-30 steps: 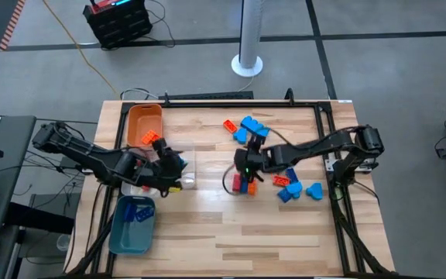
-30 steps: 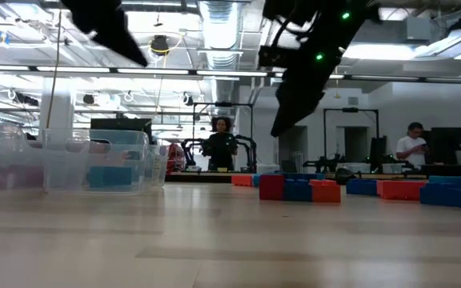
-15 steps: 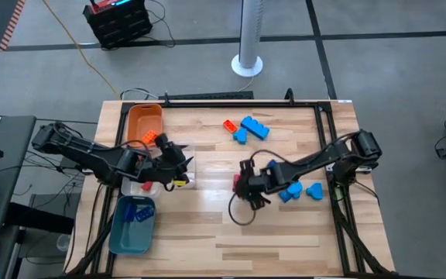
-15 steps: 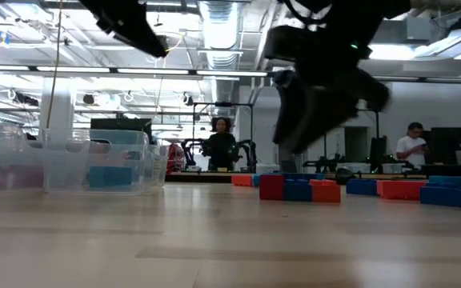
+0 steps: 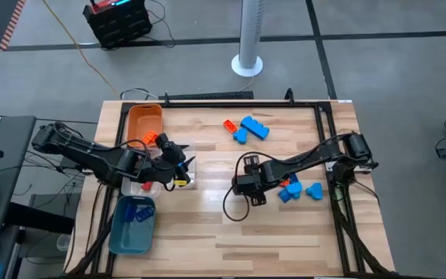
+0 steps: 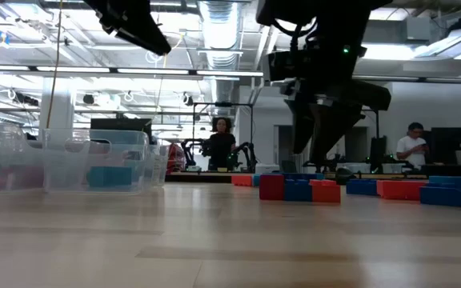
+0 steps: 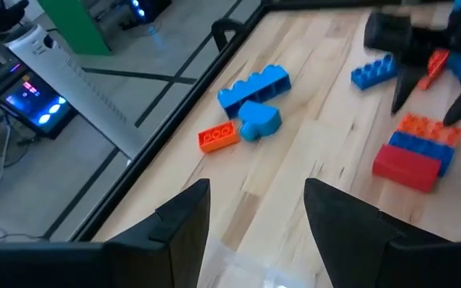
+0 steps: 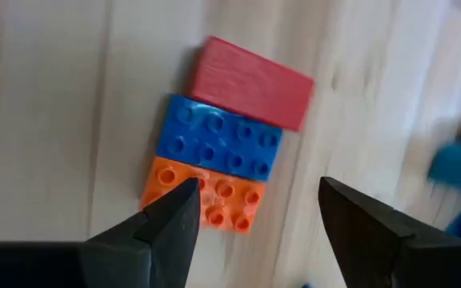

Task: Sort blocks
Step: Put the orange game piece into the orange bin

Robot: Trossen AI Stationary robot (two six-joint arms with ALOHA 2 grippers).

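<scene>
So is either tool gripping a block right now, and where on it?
No. The right tool hangs open above the red, blue and orange blocks. The left tool is open and empty.

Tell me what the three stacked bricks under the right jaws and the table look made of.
Red brick, blue brick and orange brick: apparently hard moulded plastic, evenly coloured with a slight sheen; the blue and orange show moulded round studs. Table: looks like light wood planks with visible grain and seams, probably sealed.
</scene>
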